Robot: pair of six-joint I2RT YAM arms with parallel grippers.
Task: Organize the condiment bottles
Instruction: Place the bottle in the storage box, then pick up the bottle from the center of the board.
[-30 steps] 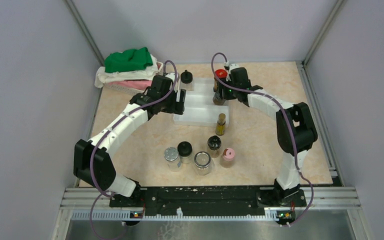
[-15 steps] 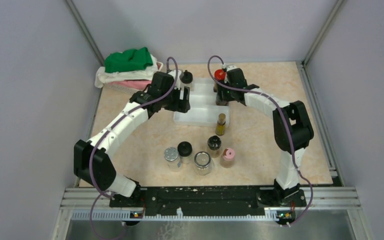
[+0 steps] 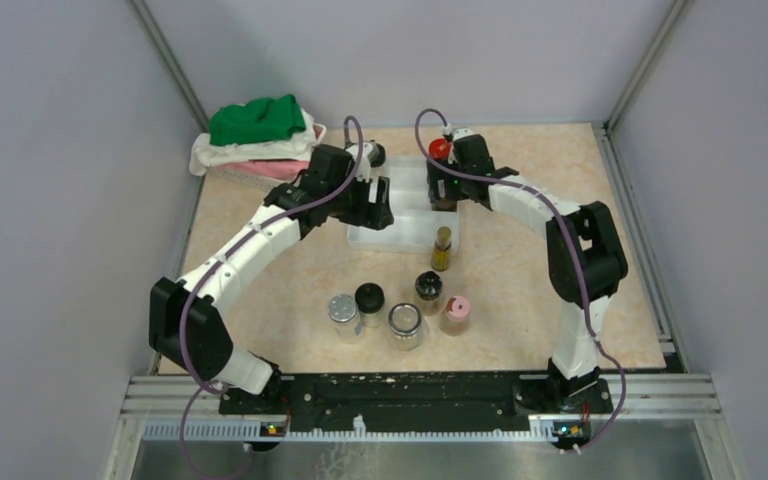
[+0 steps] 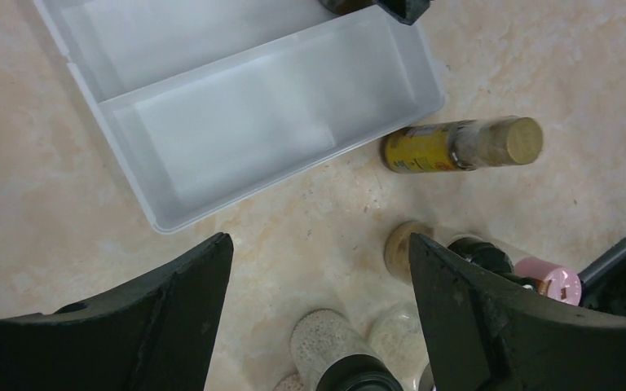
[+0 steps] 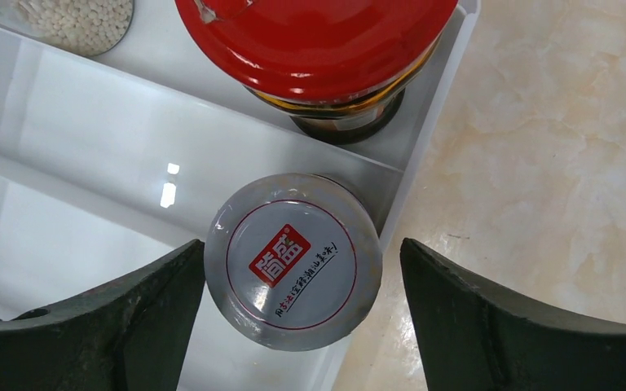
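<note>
We see the round white-red-capped jar (image 5: 293,261) standing in the glossy white plastic tray (image 5: 90,138), just before a red-lidded jar (image 5: 318,41). The right fingers (image 5: 114,326) straddle it, spread apart. The left fingers (image 4: 171,326) gape above the marbled surface (image 4: 49,187), near the upright slim amber bottle (image 4: 456,145).
</note>
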